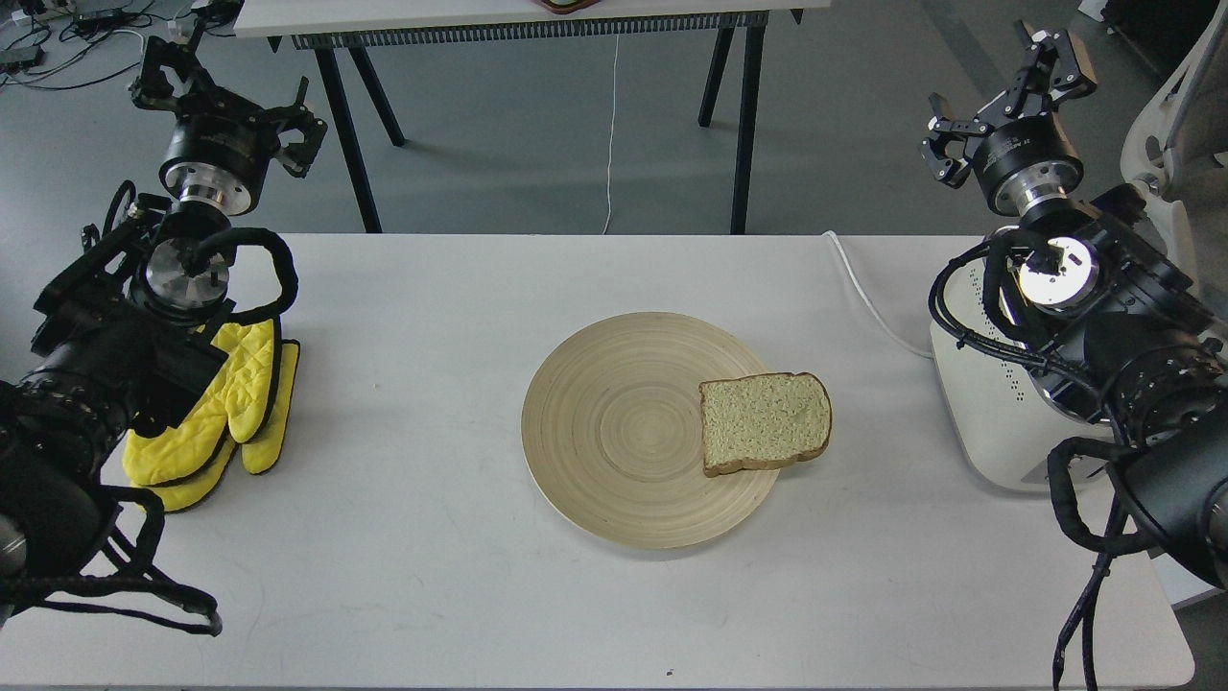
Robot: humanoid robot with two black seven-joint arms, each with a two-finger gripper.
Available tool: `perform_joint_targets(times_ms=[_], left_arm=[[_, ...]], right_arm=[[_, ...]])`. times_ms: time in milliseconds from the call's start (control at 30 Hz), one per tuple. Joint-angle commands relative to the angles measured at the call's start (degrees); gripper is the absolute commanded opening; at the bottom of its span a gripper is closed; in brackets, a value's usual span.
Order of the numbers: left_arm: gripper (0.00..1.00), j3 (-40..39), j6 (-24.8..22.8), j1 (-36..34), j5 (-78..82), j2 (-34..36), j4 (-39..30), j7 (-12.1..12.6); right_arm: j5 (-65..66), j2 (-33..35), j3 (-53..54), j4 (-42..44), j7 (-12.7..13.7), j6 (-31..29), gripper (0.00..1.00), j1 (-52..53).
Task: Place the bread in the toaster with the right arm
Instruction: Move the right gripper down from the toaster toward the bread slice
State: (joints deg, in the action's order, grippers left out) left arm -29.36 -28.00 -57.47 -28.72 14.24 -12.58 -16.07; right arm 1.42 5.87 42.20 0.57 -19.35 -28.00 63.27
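Bread (pixel 765 422) lies flat on the right edge of a round wooden plate (pixel 614 432) at the middle of the white counter (pixel 432 576), its crusted right side hanging a little past the plate's rim; nothing touches it. Well to its right stands the toaster (pixel 979 413), of which only the cream left side with its dotted holes and part of the front show, since the right arm (pixel 1103 326) and its looped black cables cover the chrome top and the slots, and its far side cannot be seen. A white cord (pixel 868 297) runs from the toaster toward the counter's back edge. The right tool (pixel 1007 96) is raised beyond the counter's back edge, apart from both bread and toaster, its two fingers spread wide with nothing between them. The left tool (pixel 225 101) is likewise up past the back left corner, fingers splayed apart and empty. Below the left arm, yellow oven mitts (pixel 225 413) lie stacked on the counter, their upper part hidden by the arm. Both arms are cut off by the picture's edges.
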Motion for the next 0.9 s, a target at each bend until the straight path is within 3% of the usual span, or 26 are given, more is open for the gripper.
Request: perform_joint_targets(times_ms=[0, 233, 467, 633, 867], left_arm=[[1.0, 0.35, 0.0, -0.28, 0.15, 0.7, 0.01, -0.98], [1.0, -0.35, 0.0, -0.37, -0.29, 1.84, 0.1, -1.16], [1.0, -0.71, 0.0, -0.19, -0.2, 1.41, 0.01, -0.81], [1.0, -0.53, 0.0, -0.01, 0.15, 0.97, 0.1, -1.16], [1.0, -0.26, 0.0, 0.34, 0.24, 1.05, 0.01, -1.07]], right_arm=[[-0.01, 0.46, -4.48, 0.05, 0.1, 0.0, 1.0, 0.71], [-0.01, 3.0, -10.74, -0.91, 2.73, 0.0, 1.0, 1.06], [-0.01, 11.43, -10.65, -9.87, 2.82, 0.0, 1.0, -0.87], [-0.01, 19.25, -10.39, -25.32, 2.56, 0.0, 1.0, -8.06], [0.77, 33.31, -9.77, -59.05, 2.3, 0.0, 1.0, -20.46]])
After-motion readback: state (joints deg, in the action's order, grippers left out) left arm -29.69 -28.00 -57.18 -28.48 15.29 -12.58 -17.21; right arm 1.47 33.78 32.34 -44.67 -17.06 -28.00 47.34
